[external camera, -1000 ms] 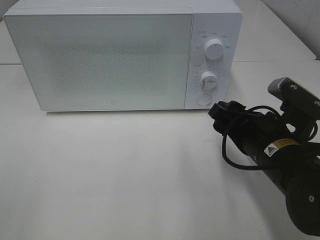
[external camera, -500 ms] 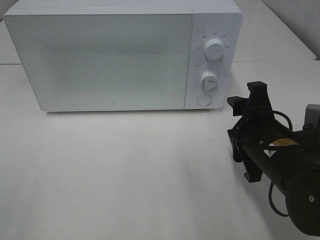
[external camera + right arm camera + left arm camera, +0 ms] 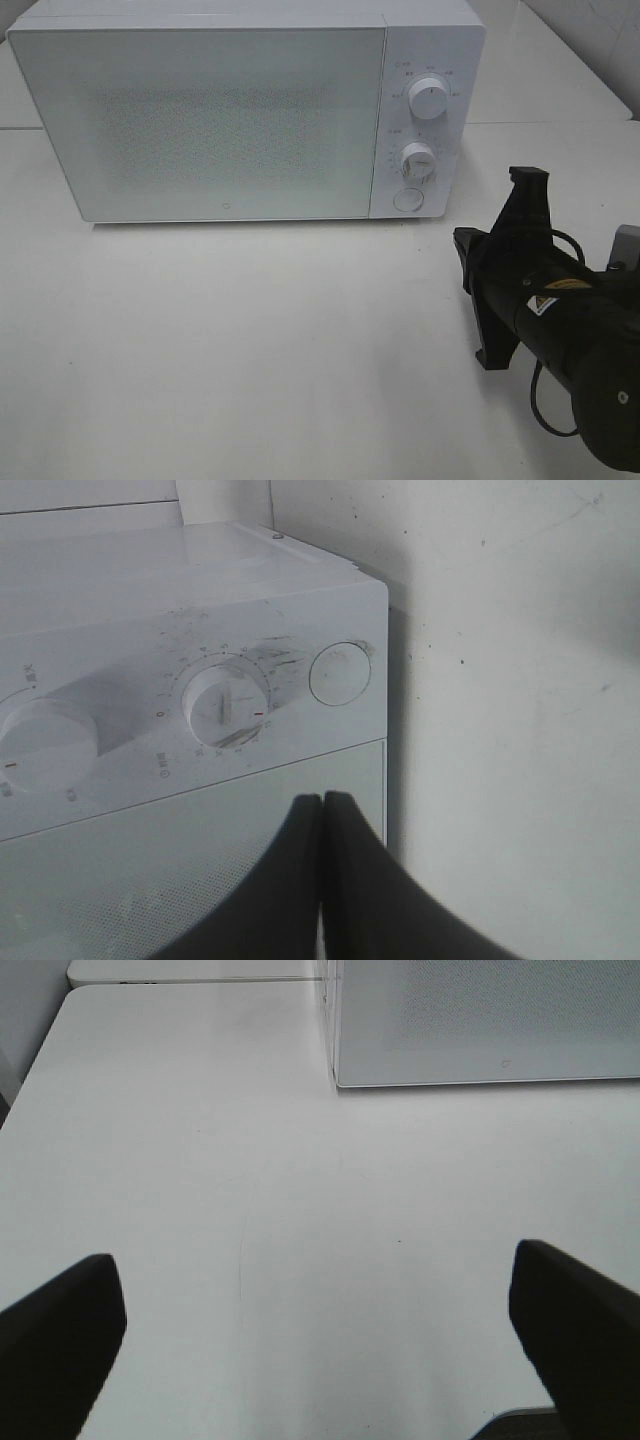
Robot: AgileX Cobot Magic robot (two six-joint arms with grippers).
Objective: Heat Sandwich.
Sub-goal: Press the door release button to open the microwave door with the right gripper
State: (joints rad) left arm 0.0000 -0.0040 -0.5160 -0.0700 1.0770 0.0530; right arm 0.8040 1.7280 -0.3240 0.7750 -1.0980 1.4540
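Sandwich: not visible in any of my three views, so I cannot tell where it is. The only enclosure in sight has its door shut.

Count, left to right: one left gripper (image 3: 312, 1255), one microwave (image 3: 220, 120), two dial knobs, one round button (image 3: 406, 199), one right gripper (image 3: 322, 805).

Left gripper: seen only through its wrist camera. Its two dark fingers (image 3: 60, 1345) are spread wide with only bare table between them. It points at the microwave's lower left front corner, well apart from it.

Microwave: a white box that sits square on the table. The door (image 3: 200, 130) is a flat frosted panel with a fine dotted mesh pattern. The control strip is on the right side. The upper knob (image 3: 429, 100) sits above the lower knob (image 3: 418, 160), and the button is under both. All three are smooth white plastic.

Right gripper: its black fingers are pressed together with nothing held, and they aim at the control strip near the lower knob. The right arm (image 3: 560, 310) is matte black with a looped cable. It stands off the microwave's front right corner without touching it.

Surface: the white matte table (image 3: 250, 330) has a panel seam along the back. Pale tiles (image 3: 600, 30) show beyond the far right corner.
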